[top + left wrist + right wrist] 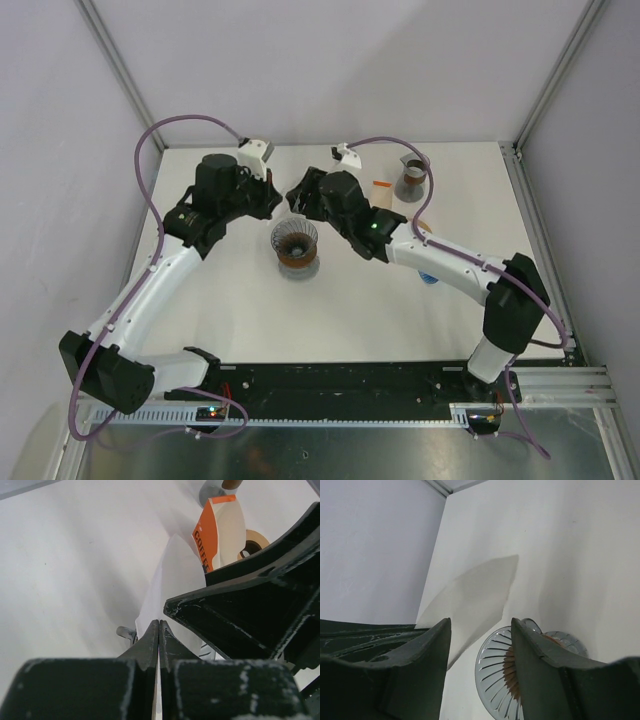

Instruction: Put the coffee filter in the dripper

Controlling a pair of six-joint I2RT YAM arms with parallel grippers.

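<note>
Top view. Shows the dripper (294, 243) near the middle of the table (350, 310), with the left gripper (277, 200) at its eleven o'clock and the right gripper (297, 198) at its twelve, tips nearly meeting just above the rim. Probably staged there to pass the filter from the left gripper to the right. Gives no clear sight of anything held.

Left wrist view. Shows the left gripper clenched on the lower edge of the filter (172, 580), pinched flat and fanning up toward twelve o'clock. Leaves the upper part free, likely for the other arm to take or spread open. Puts the coffee bag (212, 530) at one o'clock, well behind.

Right wrist view. Shows the right jaws standing apart, gripping nothing, with the filter between and beyond them, spread from nine o'clock round to twelve. Cannot tell whether either pad touches paper. Places the dripper at six o'clock, below the filter and not yet holding it.
</note>
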